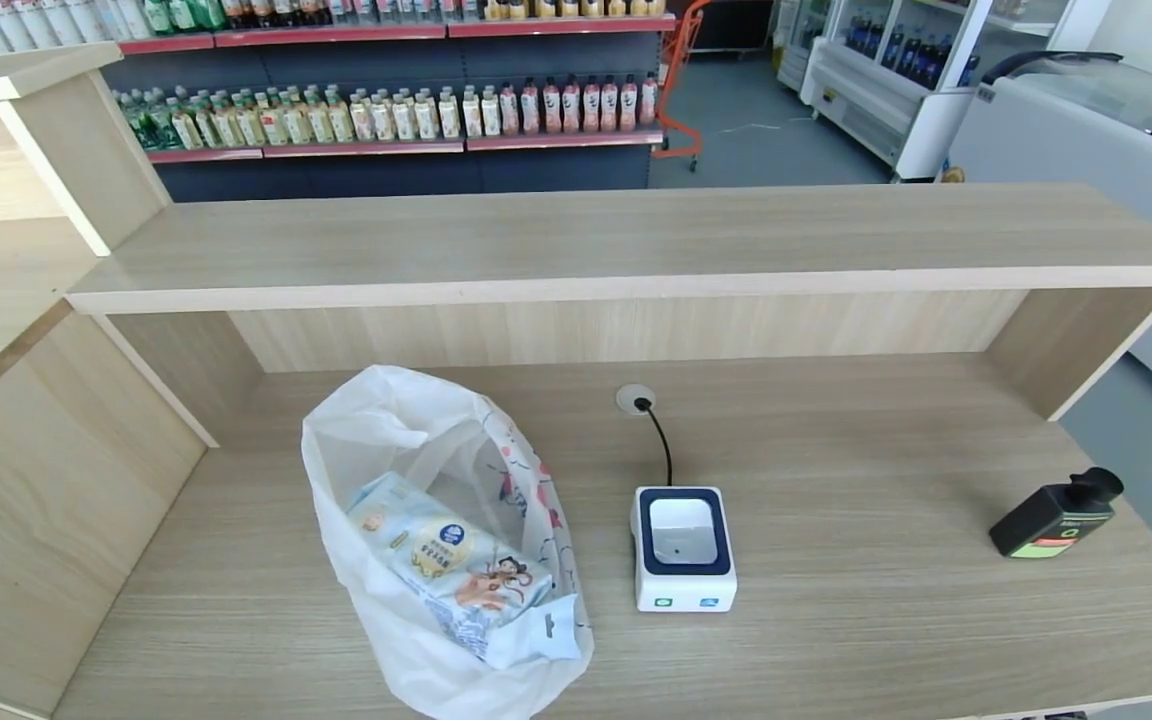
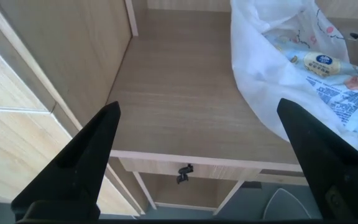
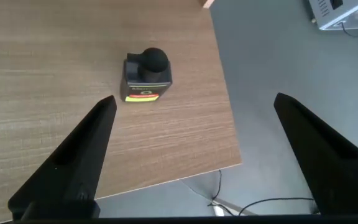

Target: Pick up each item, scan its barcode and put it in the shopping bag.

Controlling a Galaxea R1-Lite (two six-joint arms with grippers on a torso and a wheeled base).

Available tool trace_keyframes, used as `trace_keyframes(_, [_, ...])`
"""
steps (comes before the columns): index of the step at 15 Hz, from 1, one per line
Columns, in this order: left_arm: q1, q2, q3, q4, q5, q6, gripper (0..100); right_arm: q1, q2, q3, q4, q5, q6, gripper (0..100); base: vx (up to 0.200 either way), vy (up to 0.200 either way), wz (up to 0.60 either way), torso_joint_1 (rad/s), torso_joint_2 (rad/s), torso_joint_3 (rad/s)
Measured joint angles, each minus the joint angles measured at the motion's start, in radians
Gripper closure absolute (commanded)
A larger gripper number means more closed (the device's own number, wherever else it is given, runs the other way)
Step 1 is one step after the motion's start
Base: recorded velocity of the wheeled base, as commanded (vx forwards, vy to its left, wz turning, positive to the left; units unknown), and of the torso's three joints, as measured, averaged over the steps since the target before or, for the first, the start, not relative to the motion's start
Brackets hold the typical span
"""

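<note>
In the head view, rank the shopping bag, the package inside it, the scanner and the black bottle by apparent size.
1. shopping bag
2. package, partly veiled by the bag
3. scanner
4. black bottle, not far off the scanner but smaller

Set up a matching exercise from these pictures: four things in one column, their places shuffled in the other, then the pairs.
Things:
1. shopping bag
2. scanner
3. dark bottle
4. printed packet

Places:
A. near the right edge of the counter
B. inside the bag
C. middle of the counter, right of the bag
D. left part of the counter

Pairs: 1-D, 2-C, 3-A, 4-B
</note>
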Motion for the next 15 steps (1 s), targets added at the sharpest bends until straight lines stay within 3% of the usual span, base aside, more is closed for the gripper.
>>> trace_keyframes(2, [0.0,0.0,0.0,0.0,0.0,0.0,0,-0.035,0.095,0.001,0.004,0.037,-0.074,0,0.0,0.0,0.0,0.0,0.0,0.0])
trace_keyframes(4, [0.0,0.0,0.0,0.0,0.0,0.0,0,-0.1,0.167,0.002,0.005,0.145,-0.244,0,0.0,0.0,0.0,0.0,0.0,0.0])
trace_keyframes(8, [0.0,0.0,0.0,0.0,0.0,0.0,0,-0.223,0.281,-0.011,0.007,0.319,-0.44,0,0.0,0.0,0.0,0.0,0.0,0.0])
trace_keyframes(15, [0.0,0.0,0.0,0.0,0.0,0.0,0,-0.324,0.408,-0.148,0.006,0.373,-0.429,0,0.0,0.0,0.0,0.0,0.0,0.0])
